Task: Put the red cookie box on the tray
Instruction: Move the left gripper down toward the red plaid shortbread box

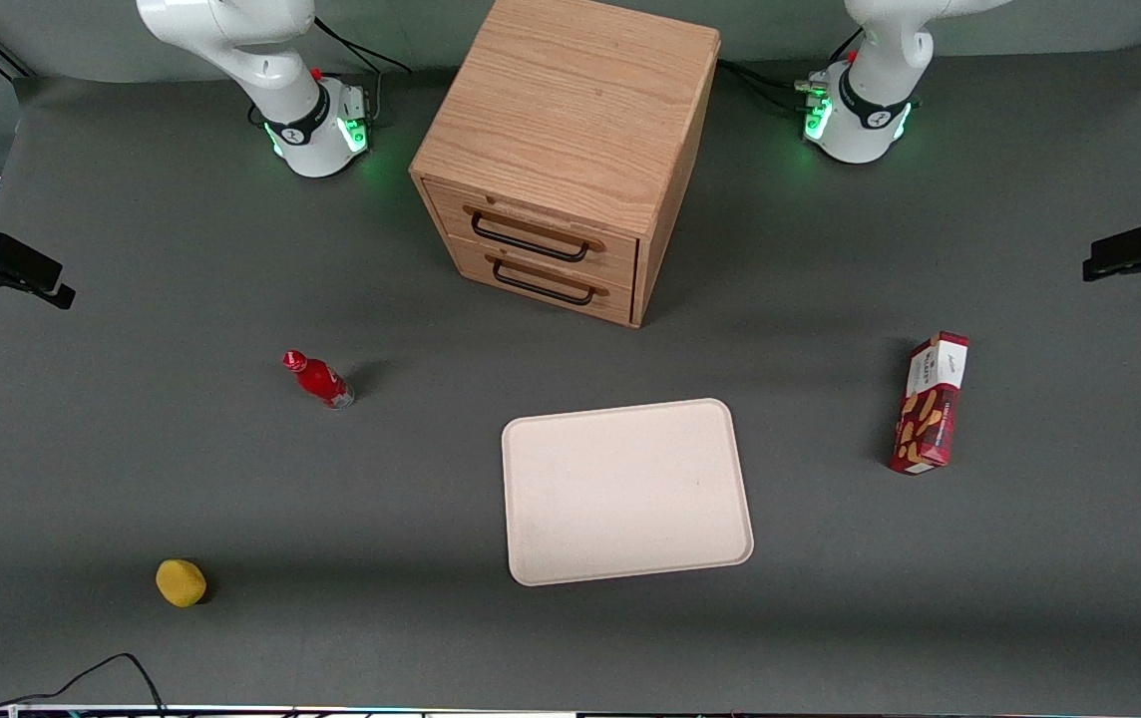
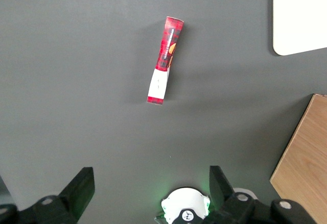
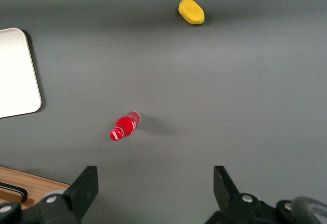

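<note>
Dark-red and slim, the red cookie box (image 1: 931,403) lies on its side on the grey table mat (image 1: 132,469) toward the working arm's end, well apart from the tray (image 1: 627,491), which lies flat and bare in front of the wooden drawer cabinet (image 1: 565,150). High over the box hangs the left gripper (image 2: 152,189), fingers (image 2: 79,188) spread wide and holding nothing. Toward the parked arm's end stands a small red bottle (image 1: 319,379), and nearer the front camera a yellow lemon-like fruit (image 1: 181,582).
</note>
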Controlling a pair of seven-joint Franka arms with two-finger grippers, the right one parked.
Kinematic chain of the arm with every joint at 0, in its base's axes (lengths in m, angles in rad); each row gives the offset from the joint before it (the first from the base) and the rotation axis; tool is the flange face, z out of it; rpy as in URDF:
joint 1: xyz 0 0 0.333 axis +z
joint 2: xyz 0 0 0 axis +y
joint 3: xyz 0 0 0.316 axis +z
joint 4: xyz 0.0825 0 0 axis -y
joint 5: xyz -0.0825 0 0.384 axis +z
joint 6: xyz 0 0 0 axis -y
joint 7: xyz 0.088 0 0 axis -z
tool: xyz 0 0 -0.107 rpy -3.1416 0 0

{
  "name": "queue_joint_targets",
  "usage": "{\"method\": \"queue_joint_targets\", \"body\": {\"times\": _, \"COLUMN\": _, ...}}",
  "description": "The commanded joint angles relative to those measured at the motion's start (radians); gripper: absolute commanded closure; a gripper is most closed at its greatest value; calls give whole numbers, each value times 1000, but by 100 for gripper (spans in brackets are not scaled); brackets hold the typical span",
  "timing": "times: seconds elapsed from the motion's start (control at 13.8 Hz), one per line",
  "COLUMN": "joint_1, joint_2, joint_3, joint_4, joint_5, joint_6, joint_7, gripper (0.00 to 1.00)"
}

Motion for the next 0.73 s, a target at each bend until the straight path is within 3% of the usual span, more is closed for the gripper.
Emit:
{"method": "queue_joint_targets", "body": {"times": 0.0, "joint_1": -10, "joint_2": 4, "joint_3": 12, "joint_4": 15, "joint_5": -4, "joint_6": -20, "joint_7": -27, "gripper": 0}}
{"method": "queue_joint_targets", "body": {"times": 0.29, "joint_1": -10, "joint_2": 51, "joint_3": 15, "joint_4": -35, "joint_5": 8, "joint_6": 48, "joint_7": 5, "gripper": 0}}
{"method": "queue_joint_targets", "body": {"times": 0.65, "joint_1": -8, "joint_2": 57, "joint_3": 17, "joint_4": -461, "joint_5": -1, "joint_6": 555, "joint_7": 189, "gripper": 0}}
